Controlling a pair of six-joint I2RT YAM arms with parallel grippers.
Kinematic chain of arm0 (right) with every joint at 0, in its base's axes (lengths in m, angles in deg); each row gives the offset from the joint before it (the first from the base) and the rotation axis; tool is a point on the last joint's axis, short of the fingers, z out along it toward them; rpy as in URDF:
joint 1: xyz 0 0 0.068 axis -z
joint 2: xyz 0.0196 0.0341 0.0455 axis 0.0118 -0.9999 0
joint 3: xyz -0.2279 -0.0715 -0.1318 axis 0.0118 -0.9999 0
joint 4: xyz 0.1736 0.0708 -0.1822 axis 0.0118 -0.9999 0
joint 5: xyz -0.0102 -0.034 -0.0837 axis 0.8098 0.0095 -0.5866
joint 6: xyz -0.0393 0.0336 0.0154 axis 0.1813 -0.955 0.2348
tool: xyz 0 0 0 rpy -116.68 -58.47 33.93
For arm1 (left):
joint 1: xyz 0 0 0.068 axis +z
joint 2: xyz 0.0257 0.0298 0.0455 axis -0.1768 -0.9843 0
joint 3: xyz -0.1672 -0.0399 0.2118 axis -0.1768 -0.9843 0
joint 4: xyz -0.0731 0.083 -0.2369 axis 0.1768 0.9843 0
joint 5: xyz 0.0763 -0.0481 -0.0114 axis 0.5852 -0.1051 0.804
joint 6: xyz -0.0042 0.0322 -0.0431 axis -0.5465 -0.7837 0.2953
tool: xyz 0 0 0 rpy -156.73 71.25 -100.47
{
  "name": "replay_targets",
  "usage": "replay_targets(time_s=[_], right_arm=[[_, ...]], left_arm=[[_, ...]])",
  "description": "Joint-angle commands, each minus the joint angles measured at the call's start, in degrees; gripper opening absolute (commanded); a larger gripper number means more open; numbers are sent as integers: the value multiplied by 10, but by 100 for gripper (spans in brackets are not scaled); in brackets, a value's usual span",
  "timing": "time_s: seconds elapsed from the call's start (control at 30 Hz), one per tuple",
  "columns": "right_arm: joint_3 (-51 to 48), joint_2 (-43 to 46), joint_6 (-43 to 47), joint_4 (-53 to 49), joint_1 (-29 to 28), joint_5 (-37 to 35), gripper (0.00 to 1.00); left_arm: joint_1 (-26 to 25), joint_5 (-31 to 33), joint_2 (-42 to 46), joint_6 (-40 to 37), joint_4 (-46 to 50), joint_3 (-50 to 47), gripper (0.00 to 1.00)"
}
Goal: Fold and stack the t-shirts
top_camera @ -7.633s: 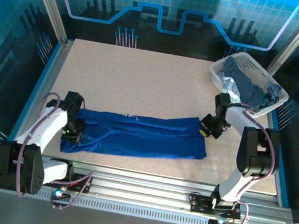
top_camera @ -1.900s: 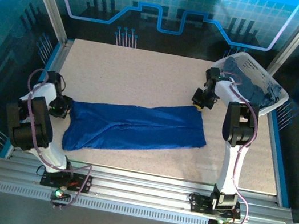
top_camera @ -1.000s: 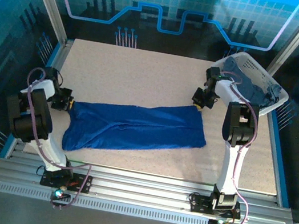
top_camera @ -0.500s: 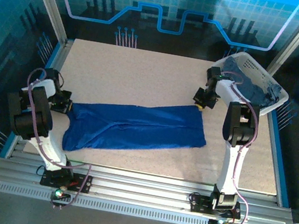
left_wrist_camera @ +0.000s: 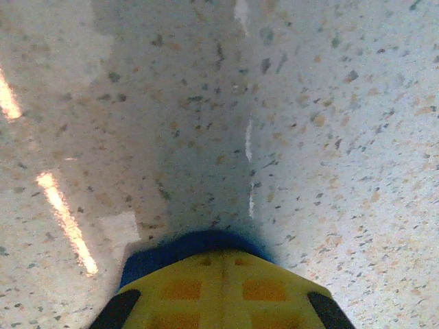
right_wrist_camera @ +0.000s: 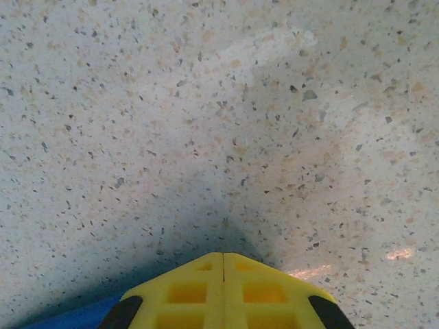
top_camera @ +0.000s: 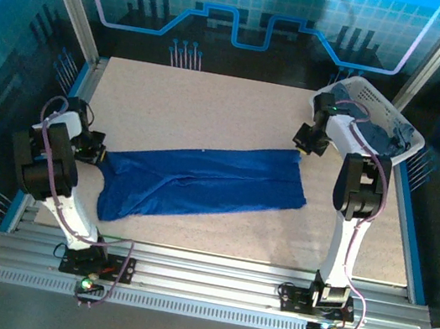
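- While it lies stretched out in a long band across the speckled bench [top_camera: 212, 112], the royal blue t-shirt [top_camera: 200, 182] is gripped at both ends — it runs from the left edge up towards the far right.
- At the left end effector [top_camera: 93, 151], the yellow fingers [left_wrist_camera: 185, 291] are pressed together, with blue cloth bulging out around the tips.
- At the right end effector [top_camera: 307, 140], the fingers [right_wrist_camera: 185, 295] are closed too, on the shirt's far right corner; a strip of blue shows beneath them in the wrist view.
- A white basket [top_camera: 367, 92] at the far right corner holds grey-blue shirts [top_camera: 387, 134] — just beside the right end effector.
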Motion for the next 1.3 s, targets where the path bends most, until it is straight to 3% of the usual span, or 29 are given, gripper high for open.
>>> replay_targets(time_s=[0.0,0.13,0.4,0.57,0.7,0.93,1.0,1.13,1.2,1.27], right_arm=[[17,-20,-5,-20,14,-13,0],[14,-22,-21,-34,25,-68,0],[20,-18,-10,-29,28,-75,0],[13,-50,-10,-29,22,-29,0],[15,-59,-24,-47,19,-44,0],[38,-33,-23,-65,25,-79,0],[53,-31,-14,-75,24,-79,9],[28,20,-8,-69,20,-92,43],[-2,57,-9,-60,14,-101,47],[-45,101,-8,-40,1,-103,43]], left_arm=[[-4,25,-40,-28,12,9,0],[-7,41,-51,-49,25,32,0],[-11,37,-73,-84,31,69,0],[-37,-24,-83,-116,-2,103,0],[-69,-33,-71,-130,6,145,11],[-98,-5,-6,-116,40,176,39],[-101,-2,19,-111,52,168,41],[-122,-34,84,-94,60,117,42],[-145,-66,101,-99,66,96,41],[-175,-85,113,-110,79,71,40]])
